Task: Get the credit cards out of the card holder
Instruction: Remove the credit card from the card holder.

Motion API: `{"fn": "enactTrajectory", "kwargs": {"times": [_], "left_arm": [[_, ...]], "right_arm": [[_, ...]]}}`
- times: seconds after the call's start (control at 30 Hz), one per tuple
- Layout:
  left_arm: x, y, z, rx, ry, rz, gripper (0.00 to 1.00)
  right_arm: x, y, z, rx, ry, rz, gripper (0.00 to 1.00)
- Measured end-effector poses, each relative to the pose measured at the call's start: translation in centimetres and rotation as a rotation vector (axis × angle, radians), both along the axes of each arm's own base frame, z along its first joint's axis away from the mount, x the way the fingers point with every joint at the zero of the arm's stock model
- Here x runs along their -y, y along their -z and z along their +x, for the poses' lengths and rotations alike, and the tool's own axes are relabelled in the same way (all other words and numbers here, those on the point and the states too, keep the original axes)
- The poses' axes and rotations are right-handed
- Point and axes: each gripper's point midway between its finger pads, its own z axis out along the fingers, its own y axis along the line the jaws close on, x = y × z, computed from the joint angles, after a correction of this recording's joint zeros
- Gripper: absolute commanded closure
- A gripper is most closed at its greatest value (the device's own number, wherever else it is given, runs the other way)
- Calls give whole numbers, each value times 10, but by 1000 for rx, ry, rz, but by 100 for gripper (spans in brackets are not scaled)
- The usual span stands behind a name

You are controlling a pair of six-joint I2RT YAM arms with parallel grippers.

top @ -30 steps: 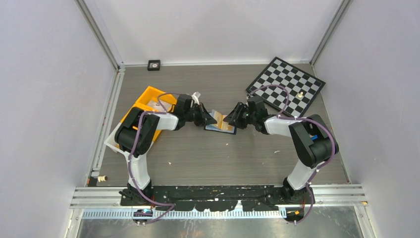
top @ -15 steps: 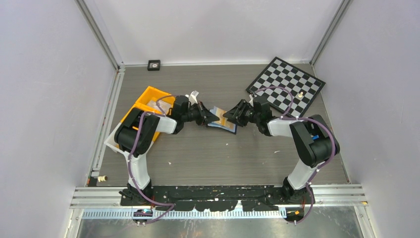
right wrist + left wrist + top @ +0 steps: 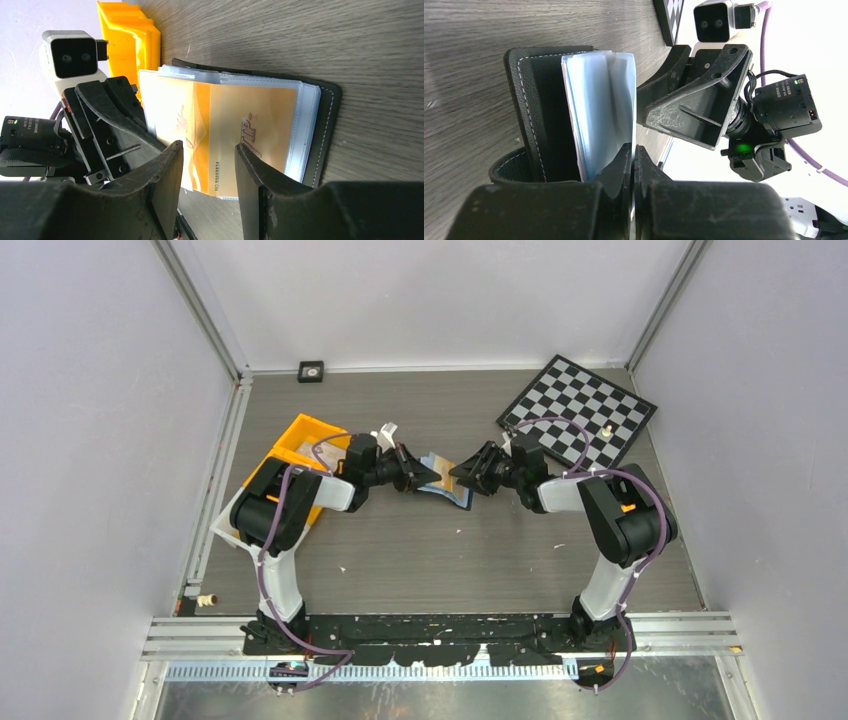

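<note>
Holder (image 3: 447,492) is held up open above the table, right between my two grippers, so each can work it from its own side. Left gripper (image 3: 633,150) has its fingers pressed together at the edge of the pale sleeves (image 3: 596,100). My guess is it's anchoring that side so nothing slides. Right gripper (image 3: 207,147) is spread, one finger on either side of the orange card (image 3: 250,125) at its near edge, lined up for a pinch. The card sits in its clear pocket, printed face up, and none look to be out yet. I reckon the next move is closing on that edge and pulling away from the left arm. It's slippery plastic, so the sleeve might drag along.
</note>
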Motion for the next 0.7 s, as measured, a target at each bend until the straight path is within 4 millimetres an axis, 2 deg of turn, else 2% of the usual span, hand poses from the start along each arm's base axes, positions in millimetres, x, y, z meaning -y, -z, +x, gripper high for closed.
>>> {"fn": "enactTrajectory", "kwargs": {"times": [0.27,0.43,0.57,0.7], "left_arm": [[0,-1,1,8,0,0,100],[1,-1,-1,9,9,-4,100],[2,-2,-3,8,20,-7,100],[2,-4,-3,19,23,-14,100]], "right_arm": [[0,-3,1,6,2,7,52],[2,-12,-3,37,-8,-28,65],[1,-11,-12,40,-25,-146,65],[1,-11,-11,61,-33,-274,64]]}}
